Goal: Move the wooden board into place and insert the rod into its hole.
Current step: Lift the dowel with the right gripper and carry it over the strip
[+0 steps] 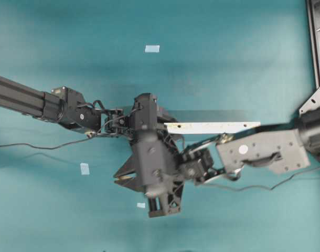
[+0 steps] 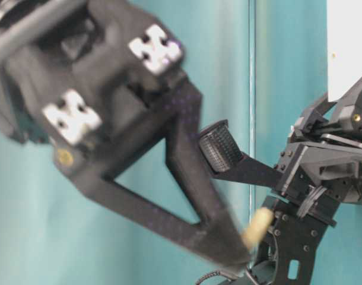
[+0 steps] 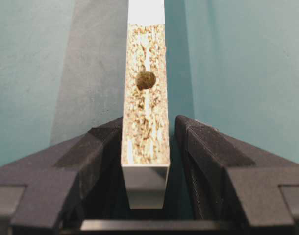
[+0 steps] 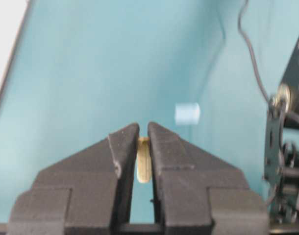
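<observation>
My left gripper [image 3: 145,161] is clamped on the edges of the wooden board [image 1: 212,127], a long pale strip held off the teal table [image 1: 228,52] and running right from the scene's middle; its speckled chipboard edge shows a round dark hole [image 3: 145,80]. My right gripper [image 4: 143,147], fingers nearly together, pinches the rod [image 4: 143,165], a short cream peg, just nearside of the board. Pale-blue tape squares [image 1: 152,49] dot the open cloth around us.
</observation>
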Tool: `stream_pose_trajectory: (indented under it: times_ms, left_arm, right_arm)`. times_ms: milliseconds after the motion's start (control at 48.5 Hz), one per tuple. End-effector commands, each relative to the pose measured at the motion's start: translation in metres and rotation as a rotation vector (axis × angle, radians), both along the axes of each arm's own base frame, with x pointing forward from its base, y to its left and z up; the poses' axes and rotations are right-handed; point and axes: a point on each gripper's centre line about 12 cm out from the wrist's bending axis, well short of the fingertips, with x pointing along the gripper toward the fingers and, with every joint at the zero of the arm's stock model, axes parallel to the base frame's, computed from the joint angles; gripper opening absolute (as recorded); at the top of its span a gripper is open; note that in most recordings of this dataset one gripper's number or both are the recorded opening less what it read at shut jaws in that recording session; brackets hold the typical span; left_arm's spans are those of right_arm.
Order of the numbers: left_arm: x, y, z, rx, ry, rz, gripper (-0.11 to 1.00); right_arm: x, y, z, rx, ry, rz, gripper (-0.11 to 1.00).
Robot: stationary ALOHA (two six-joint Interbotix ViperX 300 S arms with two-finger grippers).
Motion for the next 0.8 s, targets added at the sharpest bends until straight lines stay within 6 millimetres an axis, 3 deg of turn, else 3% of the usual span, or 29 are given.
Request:
stream_pose_trajectory:
  times_ms: [0,268,516,640,784]
  left_arm:
    - [-0.003,-0.004,-0.002,0.0,0.025,-0.008,0.48]
    - [-0.001,-0.004,-0.004,0.0,0.025,-0.008,0.48]
    - [0.006,-0.004,0.002,-0.001,0.002,-0.008,0.48]
    - [0.009,-0.004,0.004,-0.001,-0.008,-0.008,0.48]
    - [0.011,-0.004,0.004,-0.001,-0.011,-0.008,0.47]
  right_arm:
    - [-0.006,-0.006,0.025,0.045,-0.128,0.02,0.1]
    - [-0.028,-0.038,0.045,0.082,-0.277,0.003,0.1]
    - [-0.071,-0.066,0.066,0.045,-0.425,0.003,0.1]
    - [-0.096,-0.074,0.065,0.021,-0.467,0.004,0.1]
    - [-0.12,-0.085,0.049,0.013,-0.441,-0.023,0.1]
